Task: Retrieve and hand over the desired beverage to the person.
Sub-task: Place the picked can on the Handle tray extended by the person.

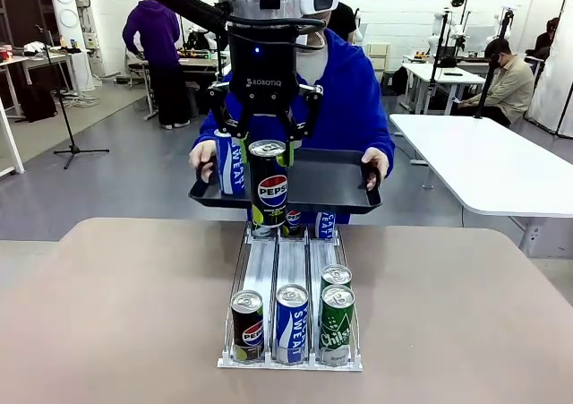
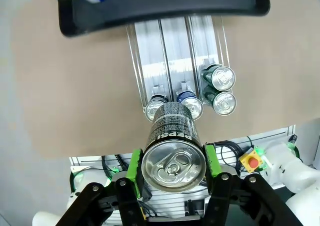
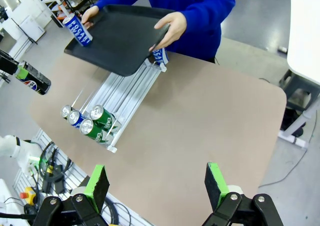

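Observation:
My left gripper (image 1: pixel 269 146) is shut on a black Pepsi can (image 1: pixel 270 189) and holds it upright in the air, just in front of a black tray (image 1: pixel 331 182). In the left wrist view the can (image 2: pixel 172 151) sits between the green pads (image 2: pixel 134 166). The person (image 1: pixel 354 90), in a blue hooded sweatshirt, holds the tray with both hands at the table's far edge. A blue-and-white can (image 1: pixel 231 162) stands on the tray's left part. My right gripper (image 3: pixel 156 186) hangs open over the table, nothing between its fingers.
A three-lane metal can rack (image 1: pixel 291 270) lies along the table's middle. At its near end stand a Pepsi can (image 1: pixel 247 325), a blue can (image 1: pixel 292 323) and two green cans (image 1: pixel 336 325). More cans (image 1: pixel 325 225) sit at its far end under the tray. Other tables and people are farther back.

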Controlling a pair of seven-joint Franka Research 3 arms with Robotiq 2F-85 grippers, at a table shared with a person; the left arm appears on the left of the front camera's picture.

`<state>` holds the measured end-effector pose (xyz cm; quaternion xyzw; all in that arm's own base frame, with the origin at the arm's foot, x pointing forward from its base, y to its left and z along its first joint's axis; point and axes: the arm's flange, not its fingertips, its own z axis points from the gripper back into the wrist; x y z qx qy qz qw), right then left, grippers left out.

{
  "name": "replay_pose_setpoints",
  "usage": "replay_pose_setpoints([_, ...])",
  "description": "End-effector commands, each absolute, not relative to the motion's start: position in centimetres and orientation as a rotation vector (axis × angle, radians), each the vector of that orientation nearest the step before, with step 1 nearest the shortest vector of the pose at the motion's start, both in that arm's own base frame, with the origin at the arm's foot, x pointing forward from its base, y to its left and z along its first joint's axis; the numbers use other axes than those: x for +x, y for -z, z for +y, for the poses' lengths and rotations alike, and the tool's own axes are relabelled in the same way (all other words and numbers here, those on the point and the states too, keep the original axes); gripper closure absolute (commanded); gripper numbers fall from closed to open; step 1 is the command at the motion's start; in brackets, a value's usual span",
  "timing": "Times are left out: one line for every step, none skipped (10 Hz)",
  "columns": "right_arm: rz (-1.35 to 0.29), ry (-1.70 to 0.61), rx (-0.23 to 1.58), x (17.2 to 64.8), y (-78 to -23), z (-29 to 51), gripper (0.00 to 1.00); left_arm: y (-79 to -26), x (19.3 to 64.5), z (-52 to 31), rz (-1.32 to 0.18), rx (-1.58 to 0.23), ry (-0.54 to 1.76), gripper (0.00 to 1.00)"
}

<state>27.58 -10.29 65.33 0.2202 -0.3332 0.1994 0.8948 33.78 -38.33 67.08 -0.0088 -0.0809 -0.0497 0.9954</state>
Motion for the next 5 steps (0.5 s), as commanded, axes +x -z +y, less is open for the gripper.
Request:
replay_pose_setpoints([-0.694,-0.424,0.474,27.64,-65.22,-10.30,0.00,-67.16,33.61,-37.97,-0.171,-0.019,0.096,1.00])
replay_pose_setpoints([-0.694,-0.424,0.474,27.64,-65.22,-10.30,0.00,-67.16,33.61,-37.97,-0.171,-0.019,0.096,1.00])
replay_pose_setpoints([-0.694,-0.424,0.474,27.64,-65.22,-10.30,0.00,-67.16,33.61,-37.97,-0.171,-0.019,0.096,1.00])
replay_pose_setpoints([-0.694,-0.424,0.474,27.64,-65.22,-10.30,0.00,-67.16,33.61,-37.97,-0.171,-0.019,0.096,1.00])
replay_pose_setpoints([-0.694,-0.424,0.474,27.64,-65.22,-10.30,0.00,-67.16,33.61,-37.97,-0.171,-0.019,0.096,1.00])
